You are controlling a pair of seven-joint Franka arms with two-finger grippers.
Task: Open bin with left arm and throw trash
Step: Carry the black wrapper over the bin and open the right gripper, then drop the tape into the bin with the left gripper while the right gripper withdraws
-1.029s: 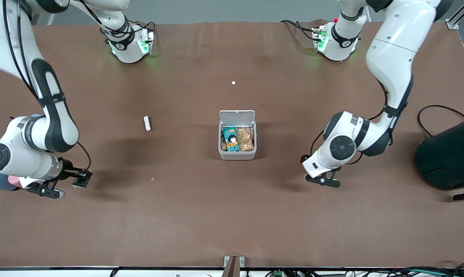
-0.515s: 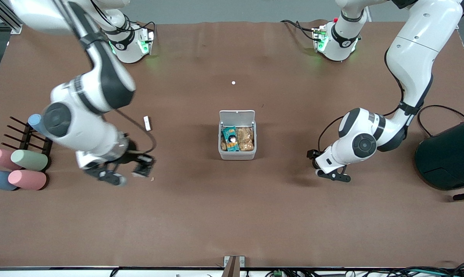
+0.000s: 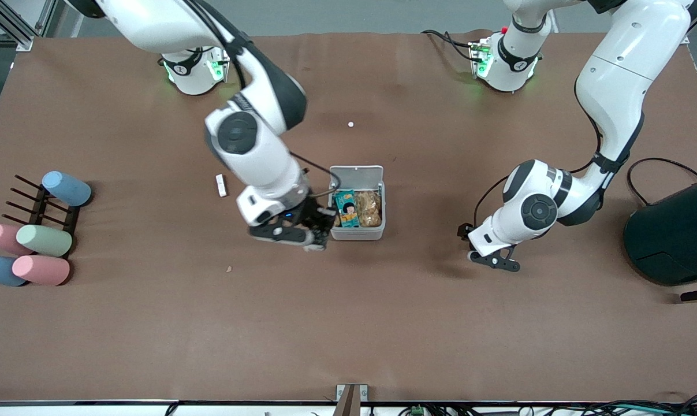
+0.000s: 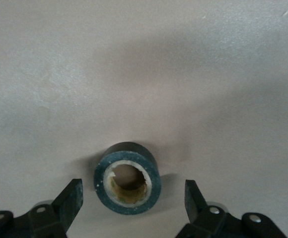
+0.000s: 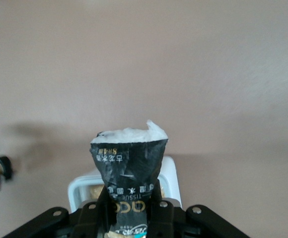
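Observation:
The bin [image 3: 357, 234] stands open at mid-table, its white lid [image 3: 356, 173] tipped up, with snack packets inside. My right gripper [image 3: 318, 230] hangs over the bin's rim at the right arm's end, shut on a crumpled black wrapper [image 5: 128, 161]; the bin [image 5: 171, 174] shows right below it. My left gripper [image 4: 133, 199] is down at the table between the bin and the teal container, open, with a black tape ring [image 4: 128, 177] lying between its fingers [image 4: 72, 197], untouched. A small white rectangular piece [image 3: 221, 185] lies toward the right arm's end.
A large dark teal container [image 3: 671, 231] stands at the left arm's end. A rack with pastel cylinders [image 3: 36, 237] sits at the right arm's end. A tiny white dot [image 3: 350, 124] and a tan crumb [image 3: 228, 268] lie on the brown table.
My right arm has swung from the right arm's end of the table to the bin, carrying the black wrapper. The left gripper has shifted only slightly.

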